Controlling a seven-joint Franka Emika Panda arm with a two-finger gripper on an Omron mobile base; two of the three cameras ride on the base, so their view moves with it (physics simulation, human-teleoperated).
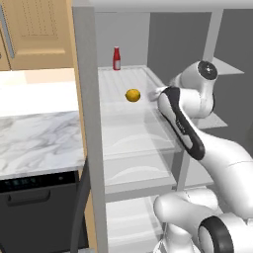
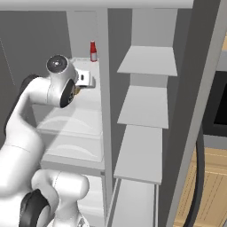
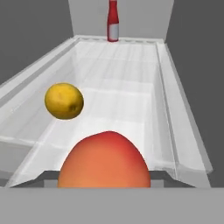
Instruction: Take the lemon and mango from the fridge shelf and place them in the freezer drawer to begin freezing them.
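The fingertips themselves are not showing in the hand view; the mango (image 3: pixel 104 161) is filling the space where they rise, at the bottom centre. The gripper (image 2: pixel 84 80) is standing well open around the mango's width, and with the fruit sitting this tight against the hand it is reading as clamped on the mango. In the right base view a small orange patch is showing at the hand, just beside the wrist joint.

Item count on the fridge shelf (image 3: pixel 131 83):

1. One mango, orange with a red blush on top, sitting at the near end of the shelf, at the gripper.
2. One lemon (image 3: pixel 64 101), deep yellow, lying to the left of the mango in the hand view and a little farther in, apart from it. In the left base view the lemon (image 1: pixel 132 95) is resting near mid-shelf, just beside the end of the arm.
3. One red bottle (image 3: pixel 113 21) with a pale label, standing upright at the far end of the shelf, against the back wall, well apart from both fruits.

The shelf is pale, translucent and ribbed lengthwise, with raised side rims. The arm (image 1: pixel 188 123) is reaching in from the right of the left base view. Beside the fridge, three smooth grey shelves (image 2: pixel 146 106) are stacked one below another in the right base view. A marble counter (image 1: pixel 39 138) is lying to the left of the fridge.
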